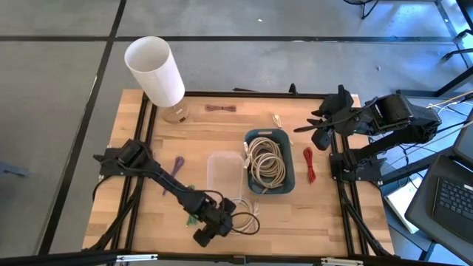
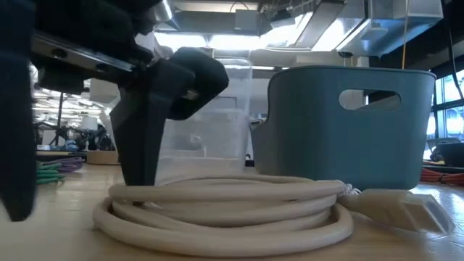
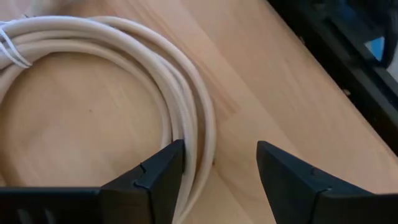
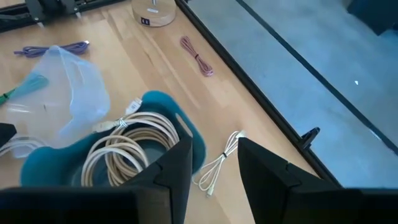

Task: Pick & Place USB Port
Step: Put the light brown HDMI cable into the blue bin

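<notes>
The blue basket [image 1: 288, 182] sits near the middle of the wooden table [image 1: 332, 222] and serves as the reference here: it already holds a heap of beige coiled cables [image 1: 267, 162], so it is most likely the drop-off place. The task's thing, a cream coiled USB cable [image 2: 225, 210], lies flat on the table on the near side of the basket, toward the table's front edge, with its flat plug [image 2: 406, 209] trailing out beside the coil. The left gripper [image 3: 217, 168] is down at this coil, jaws apart and straddling the outer strands, one finger inside the loop and the other outside on bare wood; this placement lets a squeeze catch several turns at once, so that the bundle lifts as one. The jaws have not closed on the cable, and from the low view I cannot tell whether the inner finger is touching the strands or just beside them. A clear plastic container [image 1: 224, 174] stands right against the basket's side, between it and the left arm's reach, so a carry to the basket would have to go over or around it. The right gripper [image 4: 214, 162] waits raised beyond the basket's far side, jaws parted and holding nothing, well clear of the work.
</notes>
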Action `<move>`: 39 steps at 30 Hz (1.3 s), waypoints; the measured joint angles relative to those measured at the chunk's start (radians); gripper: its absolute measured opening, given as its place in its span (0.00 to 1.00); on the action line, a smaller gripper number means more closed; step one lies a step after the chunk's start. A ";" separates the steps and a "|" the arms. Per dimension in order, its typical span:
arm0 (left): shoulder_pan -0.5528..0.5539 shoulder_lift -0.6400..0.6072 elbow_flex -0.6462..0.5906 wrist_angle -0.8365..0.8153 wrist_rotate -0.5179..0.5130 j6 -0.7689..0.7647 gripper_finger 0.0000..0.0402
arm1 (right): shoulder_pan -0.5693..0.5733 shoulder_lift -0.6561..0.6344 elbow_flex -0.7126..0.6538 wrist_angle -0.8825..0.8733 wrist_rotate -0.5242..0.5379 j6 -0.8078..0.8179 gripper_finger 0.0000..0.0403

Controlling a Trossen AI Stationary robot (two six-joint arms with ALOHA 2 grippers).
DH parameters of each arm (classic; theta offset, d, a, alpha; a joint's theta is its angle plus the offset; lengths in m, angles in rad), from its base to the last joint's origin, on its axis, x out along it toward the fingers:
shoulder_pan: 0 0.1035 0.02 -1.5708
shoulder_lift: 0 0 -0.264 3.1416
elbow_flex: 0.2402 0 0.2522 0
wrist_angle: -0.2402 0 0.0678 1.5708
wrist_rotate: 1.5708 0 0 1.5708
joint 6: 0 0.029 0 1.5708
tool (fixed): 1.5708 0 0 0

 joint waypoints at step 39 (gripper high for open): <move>0.015 0.024 0.267 -0.310 -0.333 0.227 0.02 | 0.000 0.000 0.000 0.000 -0.035 -0.012 0.33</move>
